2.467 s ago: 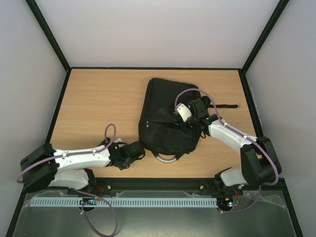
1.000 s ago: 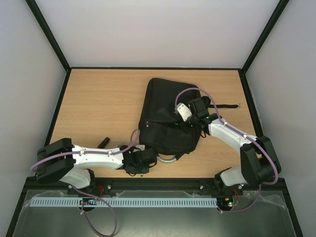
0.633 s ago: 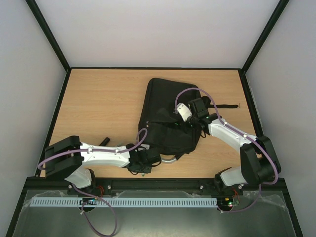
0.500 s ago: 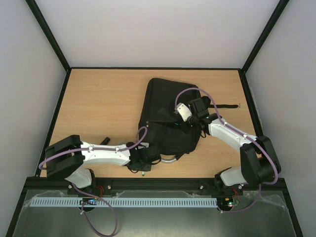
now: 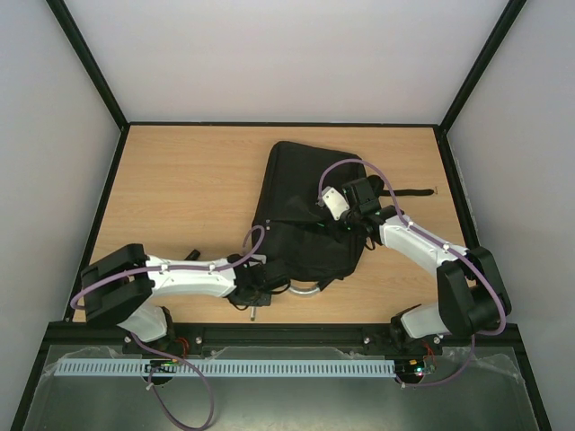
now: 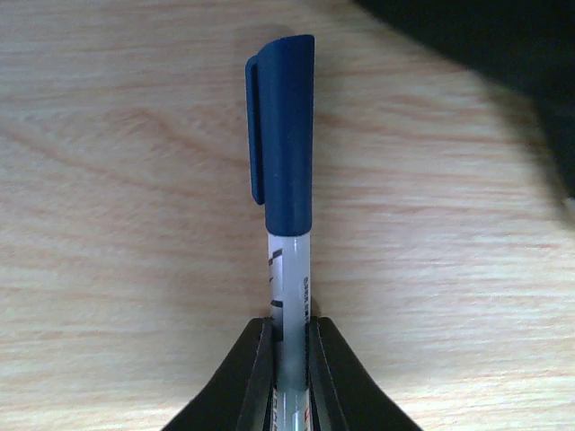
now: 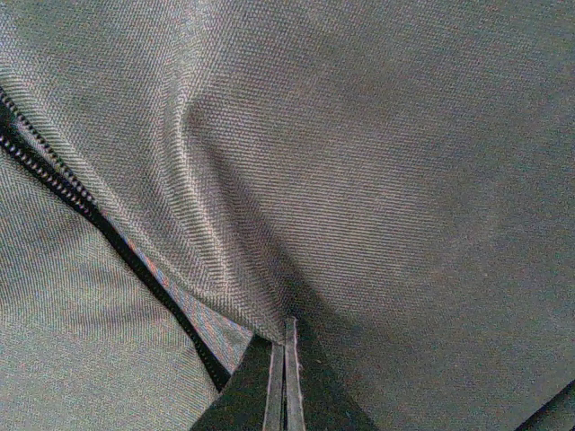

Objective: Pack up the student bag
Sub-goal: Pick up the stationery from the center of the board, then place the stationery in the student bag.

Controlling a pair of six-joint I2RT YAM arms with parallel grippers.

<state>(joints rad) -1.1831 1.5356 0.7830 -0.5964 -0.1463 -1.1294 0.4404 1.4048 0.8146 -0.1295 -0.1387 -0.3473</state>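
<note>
Left wrist view: the left gripper (image 6: 289, 330) is clamped on the clear barrel of a pen (image 6: 286, 180). The pen's dark blue cap (image 6: 283, 117) points straight ahead of the jaws, over the wooden table (image 6: 108, 180). The student bag (image 6: 503, 45) lies ahead and to the right of this gripper, its black edge clear of the cap. The top external view puts the bag's grey handle (image 5: 305, 289) just beside the same gripper. The right gripper (image 7: 286, 352) is closed, pinching a raised fold of the bag's fabric, and a zip (image 7: 108, 224) runs to its left.
</note>
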